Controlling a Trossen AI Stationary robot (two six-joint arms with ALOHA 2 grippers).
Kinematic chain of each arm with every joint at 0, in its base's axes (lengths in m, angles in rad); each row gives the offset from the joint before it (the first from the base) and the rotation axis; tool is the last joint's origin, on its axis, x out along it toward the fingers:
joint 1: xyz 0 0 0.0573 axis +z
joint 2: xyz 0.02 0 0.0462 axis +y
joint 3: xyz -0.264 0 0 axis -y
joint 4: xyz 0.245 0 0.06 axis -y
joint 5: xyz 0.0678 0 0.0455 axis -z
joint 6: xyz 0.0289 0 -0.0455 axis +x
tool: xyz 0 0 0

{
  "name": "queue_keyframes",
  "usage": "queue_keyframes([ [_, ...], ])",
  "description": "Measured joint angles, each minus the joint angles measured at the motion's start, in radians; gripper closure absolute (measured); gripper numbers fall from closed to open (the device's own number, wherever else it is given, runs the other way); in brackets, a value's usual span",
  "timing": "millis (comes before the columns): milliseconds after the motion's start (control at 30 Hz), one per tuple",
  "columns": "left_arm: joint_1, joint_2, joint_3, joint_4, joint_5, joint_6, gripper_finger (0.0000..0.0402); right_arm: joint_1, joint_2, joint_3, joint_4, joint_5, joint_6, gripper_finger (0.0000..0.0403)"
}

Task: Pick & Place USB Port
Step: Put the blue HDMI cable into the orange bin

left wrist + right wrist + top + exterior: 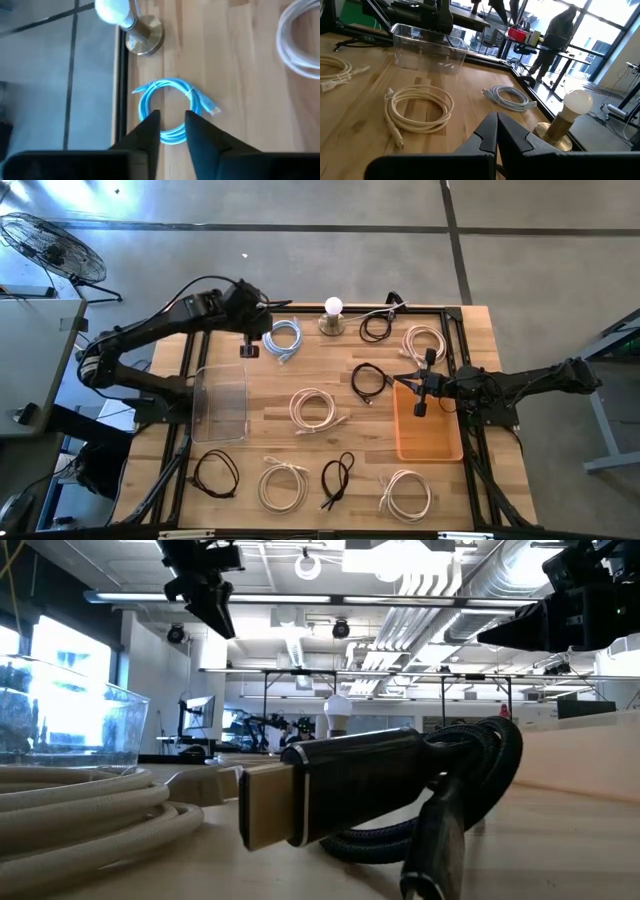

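Observation:
A blue cable coil [285, 338] [172, 107] lies flat on the wooden table near its far edge, beside a bulb lamp [333, 315]. My left gripper [250, 347] [172, 117] [215, 610] hangs well above the coil, pointing down. It is open with a narrow gap and holds nothing. My right gripper [408, 380] [496, 120] is shut and empty, held level over the far left corner of the orange tray [430, 435]. A clear plastic box [220, 402] [427, 42] stands on the left side.
Several coiled cables lie about the table: white ones [316, 408] [282, 485] [405, 493] [424, 340] and black ones [370, 380] [215, 473] [338, 478] [377, 326]. A black cable's plug [330, 790] fills the low view. A person [560, 35] stands in the room beyond the table.

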State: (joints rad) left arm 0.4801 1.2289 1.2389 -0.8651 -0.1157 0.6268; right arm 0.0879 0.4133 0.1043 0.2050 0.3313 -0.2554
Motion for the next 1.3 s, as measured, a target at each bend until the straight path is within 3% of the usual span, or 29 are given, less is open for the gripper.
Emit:
queue_keyframes([
  [167,0.000,0.007,-0.070,0.088,-0.067,0.074,0.0246,0.000,0.003,0.000,-0.001,0.000,0.000,0.0402],
  [267,0.000,0.054,-0.110,0.119,0.084,0.080,0.0234,0.000,0.013,0.000,-0.001,-0.001,0.000,0.0402],
  [367,-0.004,0.141,-0.113,0.143,0.133,0.077,0.0232,0.000,0.025,0.000,0.001,0.001,0.001,0.0402],
  [667,0.026,0.399,-0.067,0.193,0.099,0.012,0.0232,0.000,0.043,0.000,0.011,0.002,0.015,0.0402],
  [933,0.040,0.500,0.001,0.140,0.105,-0.132,0.0231,0.000,0.054,0.000,0.017,0.006,0.013,0.0402],
  [1167,0.045,0.561,0.021,0.113,0.011,-0.135,0.0231,0.000,0.066,0.000,0.018,0.007,0.029,0.0402],
  [1300,0.051,0.580,0.021,0.122,0.019,-0.133,0.0231,0.000,0.073,0.000,0.018,0.007,0.035,0.0402],
])
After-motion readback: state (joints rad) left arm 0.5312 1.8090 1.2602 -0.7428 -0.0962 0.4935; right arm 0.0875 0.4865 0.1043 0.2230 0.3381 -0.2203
